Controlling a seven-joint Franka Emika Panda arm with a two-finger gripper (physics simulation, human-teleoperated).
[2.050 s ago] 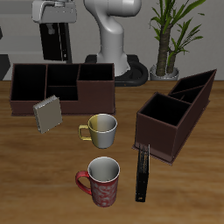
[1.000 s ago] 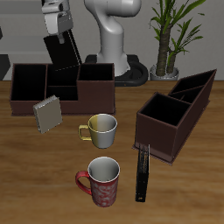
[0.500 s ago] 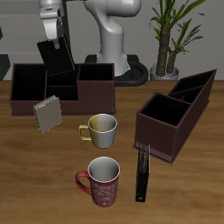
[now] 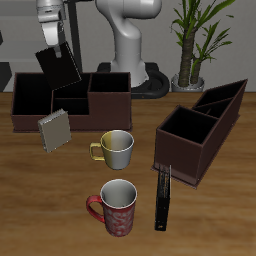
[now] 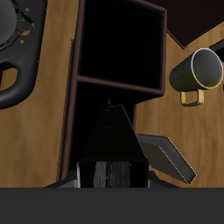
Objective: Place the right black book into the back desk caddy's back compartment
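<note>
Above the back desk caddy (image 4: 70,99), the plain black book (image 4: 58,64) hangs tilted, grasped in the jaws of the gripper (image 4: 52,38). Within the last second it has swung sideways, apparently off the back compartment (image 4: 68,99); realignment is required before lowering.

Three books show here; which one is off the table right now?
The plain black book, held tilted in the claw above the long straight-walled caddy. The grey book leans at that caddy's front; the thin black one lies near the table's front.
</note>
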